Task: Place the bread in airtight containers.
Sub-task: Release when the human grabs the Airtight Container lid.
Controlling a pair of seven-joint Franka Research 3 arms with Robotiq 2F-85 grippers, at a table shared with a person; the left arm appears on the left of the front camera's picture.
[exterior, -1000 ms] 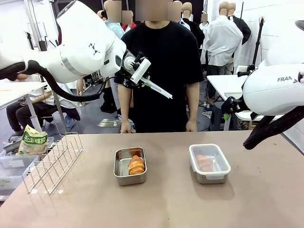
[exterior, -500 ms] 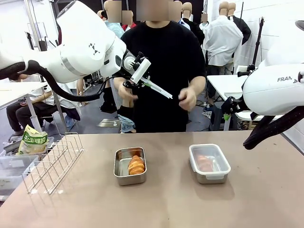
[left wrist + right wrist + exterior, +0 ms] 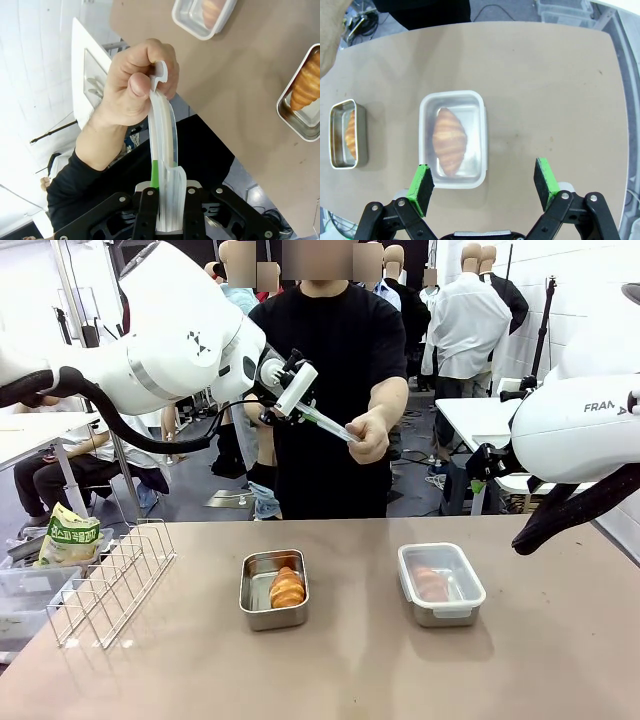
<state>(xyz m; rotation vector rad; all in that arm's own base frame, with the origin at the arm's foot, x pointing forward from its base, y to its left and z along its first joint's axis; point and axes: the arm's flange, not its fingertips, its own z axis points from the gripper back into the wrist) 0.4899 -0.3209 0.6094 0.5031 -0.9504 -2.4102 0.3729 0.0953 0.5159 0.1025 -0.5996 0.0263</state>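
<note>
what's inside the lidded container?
One bread roll lies inside the lidded container, visible through its clear lid. The pan floor beneath the roll is covered, so nothing can be told there.

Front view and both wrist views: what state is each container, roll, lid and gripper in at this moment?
Left container: open, no lid, holds a roll.
Left roll: lying in the open container.
Right container: lid on, roll inside.
Right roll: enclosed under the clear lid.
Loose lid: held edge-on above the table, clamped by the left gripper, far end pinched by the person's hand.
Left gripper: shut on the lid.
Right gripper: open, empty.
</note>
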